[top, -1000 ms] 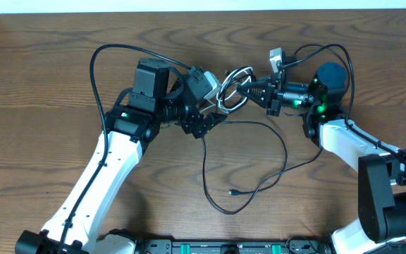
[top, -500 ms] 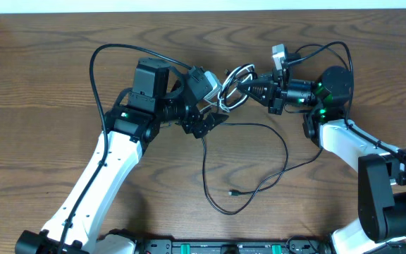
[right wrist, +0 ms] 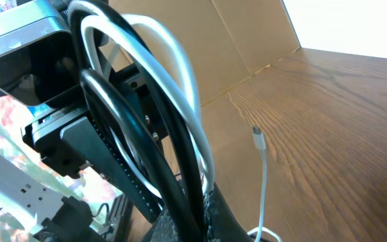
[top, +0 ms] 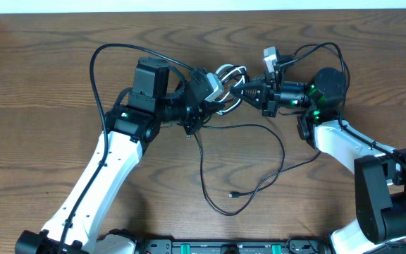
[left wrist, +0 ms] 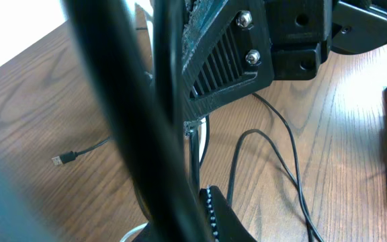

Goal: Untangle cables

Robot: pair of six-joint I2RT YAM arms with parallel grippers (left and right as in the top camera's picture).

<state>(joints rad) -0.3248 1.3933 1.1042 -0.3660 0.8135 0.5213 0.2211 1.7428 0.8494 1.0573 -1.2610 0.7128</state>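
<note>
A knot of white and black cables (top: 228,73) hangs above the table between my two grippers. My left gripper (top: 213,97) is shut on the black cable (left wrist: 150,114), which runs up close past the left wrist camera. My right gripper (top: 240,89) is shut on the bundle, and loops of white cable (right wrist: 173,50) and black cable (right wrist: 123,111) rise out of its jaws (right wrist: 203,202). The rest of the black cable (top: 282,152) lies in a wide loop on the wood and ends in a small plug (top: 232,192). A white plug (right wrist: 257,140) dangles free.
The wooden table (top: 41,85) carries only the trailing cable loop. Thick black arm wires (top: 97,63) arch over both arms. A dark rail (top: 224,247) runs along the front edge. The two grippers sit almost tip to tip.
My left gripper has gone from open to shut around the black cable. The right gripper and the knot have shifted slightly left.
</note>
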